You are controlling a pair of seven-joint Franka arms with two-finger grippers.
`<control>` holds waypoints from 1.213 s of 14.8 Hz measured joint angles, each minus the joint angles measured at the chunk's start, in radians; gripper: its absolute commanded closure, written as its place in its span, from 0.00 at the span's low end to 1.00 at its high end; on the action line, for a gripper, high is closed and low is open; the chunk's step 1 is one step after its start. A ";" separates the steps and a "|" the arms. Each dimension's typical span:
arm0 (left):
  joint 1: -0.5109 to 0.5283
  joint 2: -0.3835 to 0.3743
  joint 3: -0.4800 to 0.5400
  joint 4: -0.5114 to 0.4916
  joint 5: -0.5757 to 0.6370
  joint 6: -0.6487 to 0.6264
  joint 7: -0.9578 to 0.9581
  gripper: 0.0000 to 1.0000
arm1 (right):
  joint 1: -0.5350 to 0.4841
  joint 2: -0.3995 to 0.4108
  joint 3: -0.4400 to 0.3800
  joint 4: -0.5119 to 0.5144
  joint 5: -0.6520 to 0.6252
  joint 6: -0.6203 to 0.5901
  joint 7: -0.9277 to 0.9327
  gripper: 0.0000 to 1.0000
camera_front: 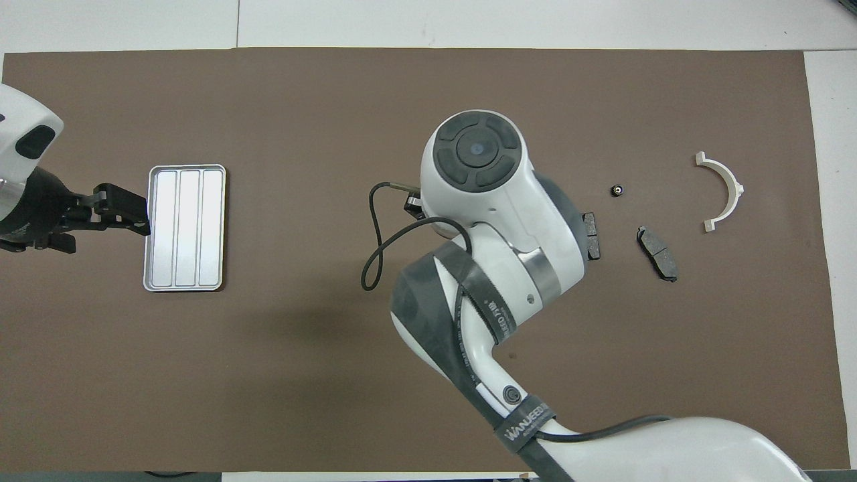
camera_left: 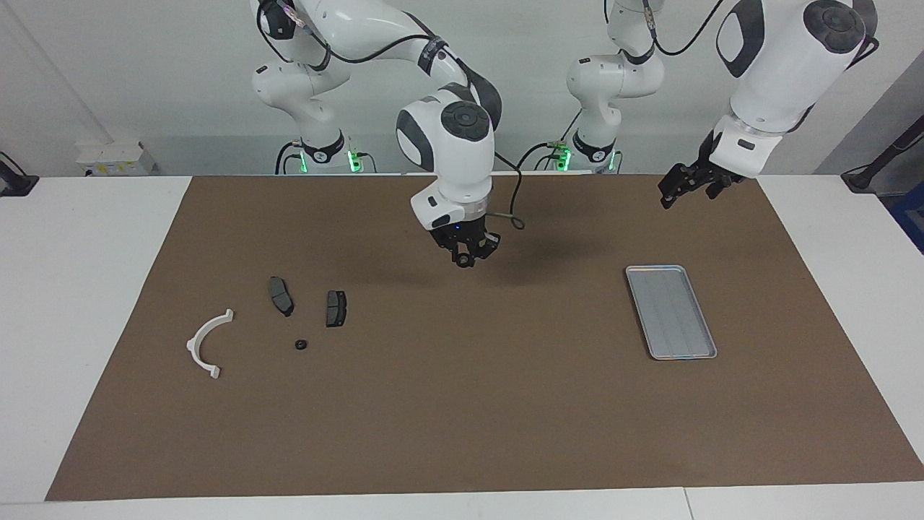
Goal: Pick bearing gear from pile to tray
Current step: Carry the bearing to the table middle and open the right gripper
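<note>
Right end effector (camera_left: 467, 258): raised over bare mat between pile and tray (camera_left: 670, 311); whether closed on a small part or empty — cannot tell.
Left end effector (camera_left: 689, 184): waiting above the tray's end; fingers open.
Bearing gear (camera_left: 300, 344): on counter among the pile, near the pads (camera_left: 336, 308).
Carry: level, low over tray before release — small round part may roll.
</note>
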 measured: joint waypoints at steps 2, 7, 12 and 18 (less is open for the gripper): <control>0.000 0.000 0.000 0.000 0.000 0.000 0.000 0.00 | -0.001 0.004 -0.004 -0.042 0.000 0.048 0.000 1.00; 0.000 0.000 0.000 0.000 0.000 0.000 0.000 0.00 | -0.001 0.022 -0.005 -0.105 0.000 0.149 0.000 1.00; 0.000 0.000 0.000 0.000 0.000 0.000 0.000 0.00 | -0.001 0.058 -0.006 -0.114 0.000 0.214 0.000 1.00; 0.000 0.000 0.000 0.000 0.000 0.000 0.000 0.00 | -0.006 0.093 -0.009 -0.135 0.000 0.292 -0.001 1.00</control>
